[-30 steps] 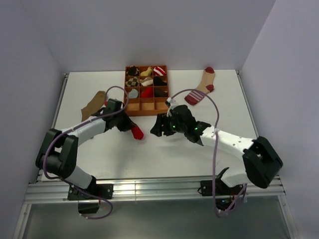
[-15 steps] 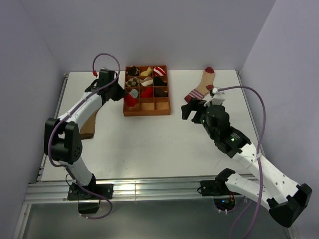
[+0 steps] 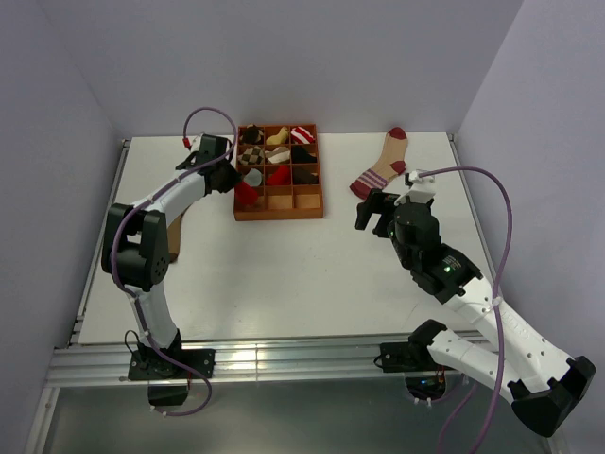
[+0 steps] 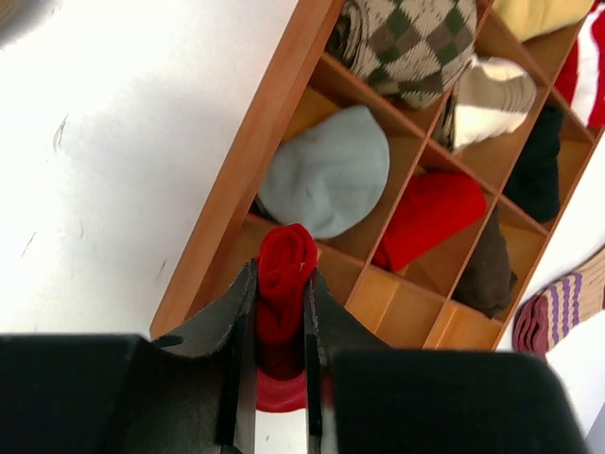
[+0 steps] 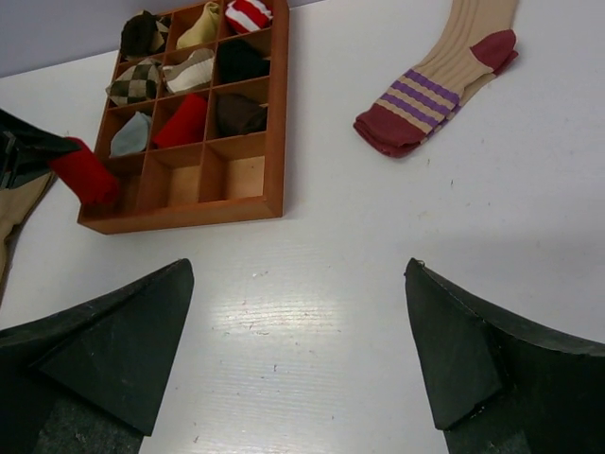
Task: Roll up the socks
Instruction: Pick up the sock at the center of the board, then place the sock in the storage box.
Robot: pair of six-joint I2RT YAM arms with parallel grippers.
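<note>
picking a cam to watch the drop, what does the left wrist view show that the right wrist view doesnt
Only the left wrist view: the left gripper close up, its fingers pressed on both sides of the red sock roll.

Only the right wrist view: the right gripper, open and empty, and the striped sock up to its heel.

Both: the wooden tray, the red roll at its near-left corner, the light blue bundle and the striped sock's cuff.
</note>
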